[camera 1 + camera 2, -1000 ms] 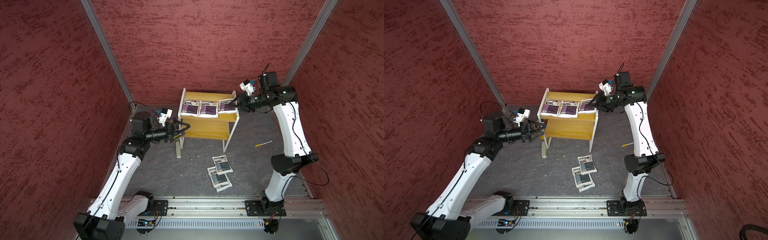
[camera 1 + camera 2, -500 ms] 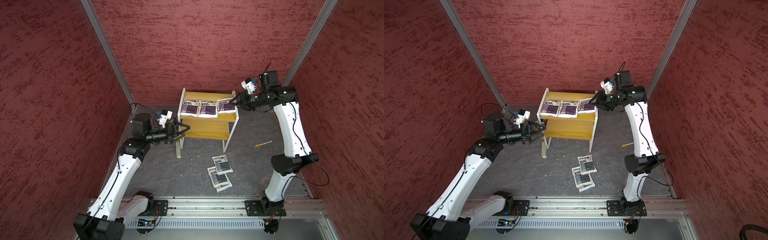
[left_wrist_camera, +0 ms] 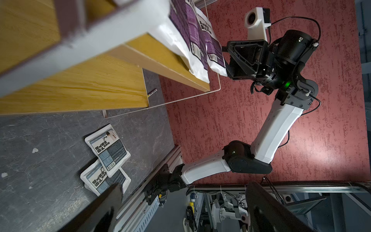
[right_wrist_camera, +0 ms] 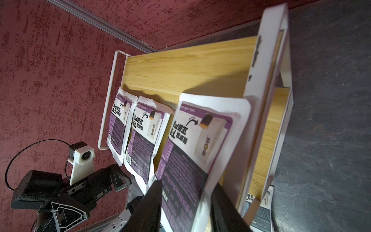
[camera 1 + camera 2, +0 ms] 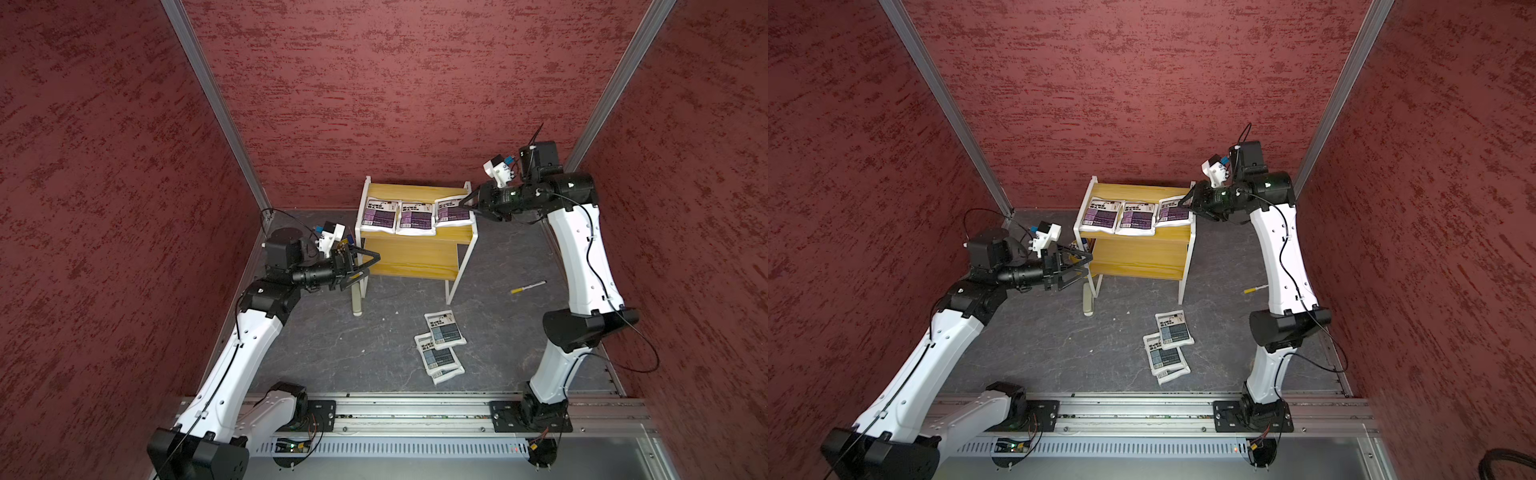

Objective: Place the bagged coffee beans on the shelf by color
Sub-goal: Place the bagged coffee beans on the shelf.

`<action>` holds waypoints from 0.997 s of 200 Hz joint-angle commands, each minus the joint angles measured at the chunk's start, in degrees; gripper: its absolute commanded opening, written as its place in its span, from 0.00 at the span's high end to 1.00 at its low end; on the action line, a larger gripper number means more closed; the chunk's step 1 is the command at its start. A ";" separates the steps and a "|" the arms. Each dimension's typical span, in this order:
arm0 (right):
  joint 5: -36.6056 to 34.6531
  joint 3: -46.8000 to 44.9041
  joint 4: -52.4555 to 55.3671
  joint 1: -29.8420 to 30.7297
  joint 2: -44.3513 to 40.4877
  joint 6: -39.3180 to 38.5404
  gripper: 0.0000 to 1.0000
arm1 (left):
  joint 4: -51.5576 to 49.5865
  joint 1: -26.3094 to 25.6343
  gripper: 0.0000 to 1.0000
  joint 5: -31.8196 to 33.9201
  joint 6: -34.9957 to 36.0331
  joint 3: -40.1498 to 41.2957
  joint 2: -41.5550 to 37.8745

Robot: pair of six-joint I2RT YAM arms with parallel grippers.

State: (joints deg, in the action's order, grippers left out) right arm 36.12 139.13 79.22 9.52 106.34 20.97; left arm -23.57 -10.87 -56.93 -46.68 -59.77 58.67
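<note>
The shelf (image 5: 415,253) stands at the back of the desk (image 5: 332,353). It has two stepped boards of yellow, grained wood in a thin white metal frame. Three flat, pillow-like white sachets with black lettering and purple panels lie side by side along the front edge of its upper board: the left purple pouch (image 5: 377,215), the middle purple pouch (image 5: 415,218) and the right purple pouch (image 5: 452,212).

The right gripper (image 5: 467,204) is clamped on the right purple pouch at the shelf's right end. In the right wrist view, one of its black fingers (image 4: 152,202) lies over the printed face and the other sits under the pouch.

The left gripper (image 5: 373,265) hangs with its jaws spread wide and holds nothing, just beside the left front corner of the lower board.

The desk surface is dark grey and stone-veined. On it, in front of the shelf's right front leg, three grey-blue pouches lie in an overlapping pile: the top grey-blue pouch (image 5: 444,330), a second grey-blue pouch (image 5: 436,357) partly under it, and a third grey-blue pouch (image 5: 451,376) mostly hidden beneath.

A slim pen (image 5: 528,286) with a yellow end lies towards the desk's right edge. A pale oblong case (image 5: 356,301) lies by the shelf's left front leg.
</note>
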 commanded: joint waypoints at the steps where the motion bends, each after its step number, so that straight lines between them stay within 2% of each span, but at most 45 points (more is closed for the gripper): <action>1: -1.38 1.76 1.15 -0.30 -2.67 -1.40 0.58 | 0.24 0.41 0.00 -0.11 0.35 0.95 -1.57; 77: -0.67 0.85 0.66 1.32 -3.86 -0.34 0.59 | 2.83 0.28 0.00 -0.11 -1.03 2.46 -1.32; 157: -1.31 2.17 -0.90 1.83 -0.88 0.87 0.59 | 1.34 0.33 0.00 -0.38 0.13 2.55 -1.63; 199: -5.89 4.00 3.41 1.84 -1.01 -1.69 0.58 | 1.37 0.30 0.00 -0.30 0.29 2.97 -1.81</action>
State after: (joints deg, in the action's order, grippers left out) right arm 33.98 140.59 79.85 11.07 105.36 21.17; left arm -22.28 -10.87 -56.95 -47.68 -57.54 57.67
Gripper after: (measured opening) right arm 0.414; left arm 0.996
